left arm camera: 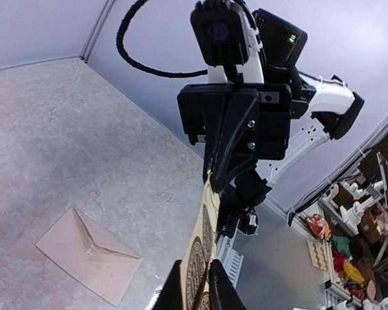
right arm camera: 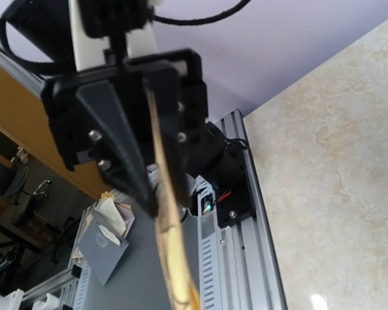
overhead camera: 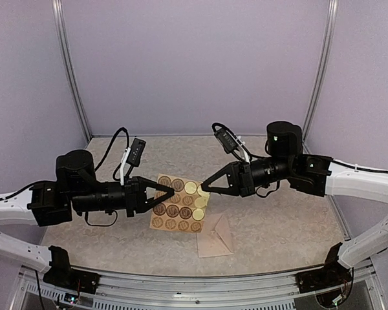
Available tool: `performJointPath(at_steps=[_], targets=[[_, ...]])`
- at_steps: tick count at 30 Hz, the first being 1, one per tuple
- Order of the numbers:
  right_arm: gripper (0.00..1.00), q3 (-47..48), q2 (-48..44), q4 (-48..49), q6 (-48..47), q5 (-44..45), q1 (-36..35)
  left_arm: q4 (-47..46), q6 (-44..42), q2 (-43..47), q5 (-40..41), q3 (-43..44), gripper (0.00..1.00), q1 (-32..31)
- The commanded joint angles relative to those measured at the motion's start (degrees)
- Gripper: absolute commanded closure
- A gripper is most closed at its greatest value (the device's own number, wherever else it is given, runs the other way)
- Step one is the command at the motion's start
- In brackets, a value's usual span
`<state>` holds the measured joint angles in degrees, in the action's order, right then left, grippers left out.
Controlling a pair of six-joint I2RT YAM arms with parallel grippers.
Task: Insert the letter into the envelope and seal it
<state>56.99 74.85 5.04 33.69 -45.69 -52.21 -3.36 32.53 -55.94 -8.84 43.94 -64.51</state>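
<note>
Left jaws clamping the sticker sheet (overhead camera: 178, 210) at mid-frame, right jaws pinching its opposite edge, envelope (overhead camera: 215, 240) lying on the desk (overhead camera: 278, 226), lower centre.

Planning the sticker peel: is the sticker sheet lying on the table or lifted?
Lifted. The sticker sheet is pinched between left tool and right tool; wrist views show it edge-on above the table.
</note>
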Motion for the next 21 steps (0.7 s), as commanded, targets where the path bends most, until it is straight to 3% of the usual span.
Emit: performJointPath(at_steps=[1,3,4,5,8,9,17,19,21], targets=[[1.0,-0.7,-1.8,-1.1,-0.6,-0.4,0.1,-2.3,-0.7,1.4,-0.8,-1.3,1.0,-0.3],[0.89,-0.6,-2.1,-1.0,-0.7,-0.5,0.2,-2.6,-0.7,1.3,-1.7,-1.4,1.0,-0.4],[0.79,-0.6,-2.3,-0.7,-0.8,-0.7,0.1,-2.7,-0.8,1.1,-2.2,-1.3,1.0,-0.5],[0.62,-0.6,-2.6,-0.3,-0.9,-1.1,0.0,-2.9,-1.0,0.8,-2.9,-1.1,1.0,-0.6],[0.39,-0.4,-3.2,0.7,-1.3,-1.7,-0.8,-3.2,-1.9,-0.1,-4.8,-0.2,1.0,-1.4],[0.36,-0.3,-3.2,0.8,-1.6,-1.7,-1.2,-3.2,-2.3,-0.4,-5.2,0.2,1.0,-1.8],[0.33,0.4,-1.9,1.3,-2.0,-2.1,-3.7,-5.6,-2.5,-2.7,-8.5,1.1,1.0,-3.4],[0.4,0.8,-1.4,1.3,-2.4,-2.3,-4.5,-5.7,-2.5,-3.1,-8.5,1.4,1.0,-3.6],[0.54,0.8,-1.2,1.8,-2.6,-2.7,-4.9,-5.9,-2.4,-3.3,-8.3,1.4,1.0,-3.7]])
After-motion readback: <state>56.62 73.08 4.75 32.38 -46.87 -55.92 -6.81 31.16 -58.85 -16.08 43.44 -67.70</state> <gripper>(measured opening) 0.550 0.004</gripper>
